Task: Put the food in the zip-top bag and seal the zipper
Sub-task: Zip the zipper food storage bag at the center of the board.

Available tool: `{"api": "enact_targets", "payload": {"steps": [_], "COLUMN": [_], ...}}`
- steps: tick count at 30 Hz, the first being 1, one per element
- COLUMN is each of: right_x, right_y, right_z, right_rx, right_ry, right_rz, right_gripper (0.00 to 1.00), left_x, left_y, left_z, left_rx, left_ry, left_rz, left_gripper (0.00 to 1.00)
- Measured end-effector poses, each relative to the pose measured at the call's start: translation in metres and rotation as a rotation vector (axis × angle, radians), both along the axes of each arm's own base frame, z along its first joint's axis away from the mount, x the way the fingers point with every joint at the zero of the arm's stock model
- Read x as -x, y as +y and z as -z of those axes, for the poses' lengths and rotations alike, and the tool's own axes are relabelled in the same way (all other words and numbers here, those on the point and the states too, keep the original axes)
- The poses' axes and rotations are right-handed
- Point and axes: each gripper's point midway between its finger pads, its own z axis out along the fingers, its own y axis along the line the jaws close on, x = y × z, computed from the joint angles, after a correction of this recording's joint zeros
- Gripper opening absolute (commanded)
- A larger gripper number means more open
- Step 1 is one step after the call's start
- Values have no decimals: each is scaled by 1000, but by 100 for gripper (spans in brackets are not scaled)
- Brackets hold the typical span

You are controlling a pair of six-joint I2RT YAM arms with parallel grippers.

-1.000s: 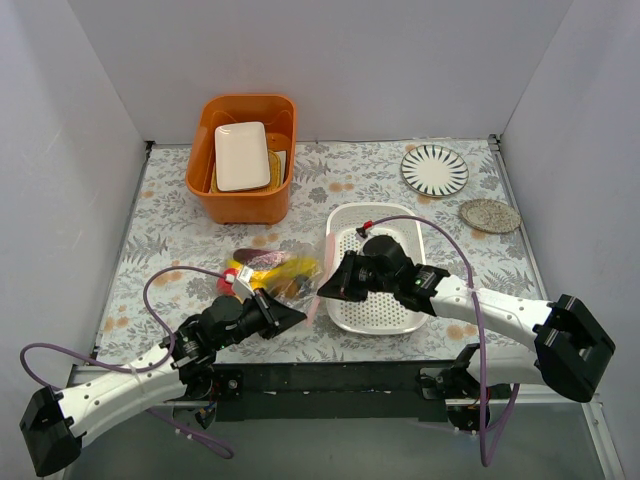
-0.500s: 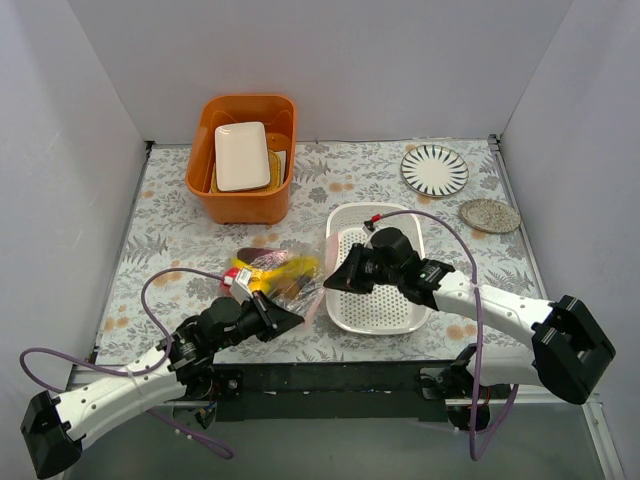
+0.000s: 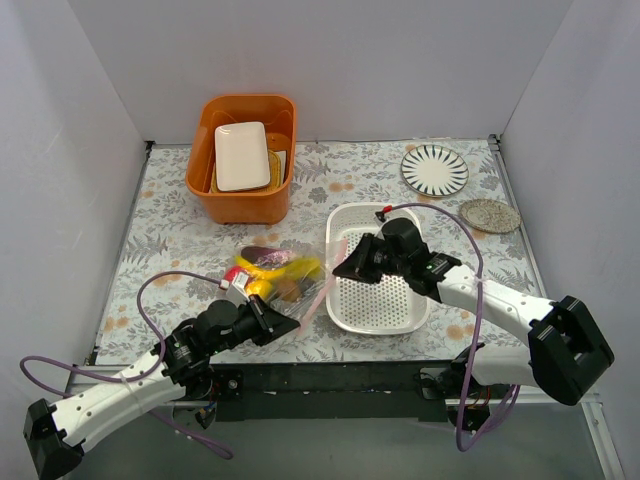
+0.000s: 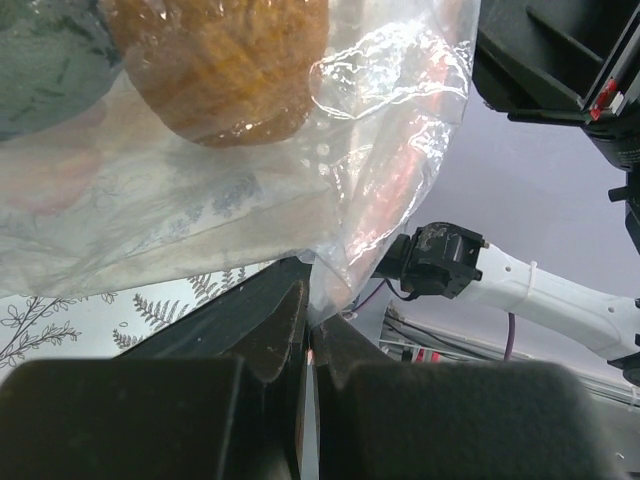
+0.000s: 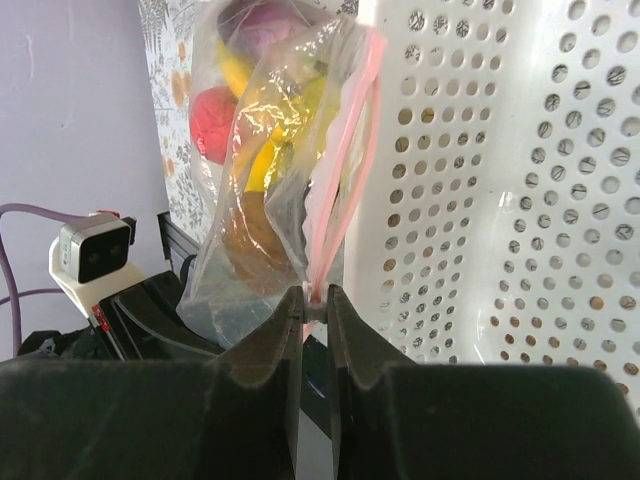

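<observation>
The clear zip-top bag (image 3: 277, 283) lies left of the white basket, tilted up between my grippers. The food shows through it: yellow banana (image 5: 257, 160), red round fruit (image 5: 214, 136), a purple piece (image 5: 266, 16) and a brown piece (image 4: 225, 65). The pink zipper (image 5: 352, 165) runs along the bag's edge beside the basket. My right gripper (image 5: 316, 303) is shut on the zipper's small white slider at the far end (image 3: 341, 270). At the near corner my left gripper (image 4: 312, 338) is shut on the bag's plastic (image 3: 286, 326).
The white perforated basket (image 3: 385, 300) sits right against the bag. An orange bin (image 3: 243, 195) holding a white plate stands at the back left. A striped plate (image 3: 434, 169) and a grey coaster (image 3: 489, 215) lie at the back right.
My right gripper has slid back and to the right along the zipper. The left gripper drew slightly toward the near edge, and the bag now stretches between them.
</observation>
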Motion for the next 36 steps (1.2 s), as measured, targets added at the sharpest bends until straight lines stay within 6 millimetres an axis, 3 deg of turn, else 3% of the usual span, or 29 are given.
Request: {"api": "enact_targets", "payload": {"steps": [36], "right_x": [-52], "right_y": [-44], "right_z": [-11], "right_rx": [12], "right_ry": [-61], "right_rz": [106], "right_gripper": [16], "left_x": [5], "left_y": [6], "left_z": [13], "left_rx": [-27], "left_ry": [21], "left_rz": [0], "left_gripper": [0]}}
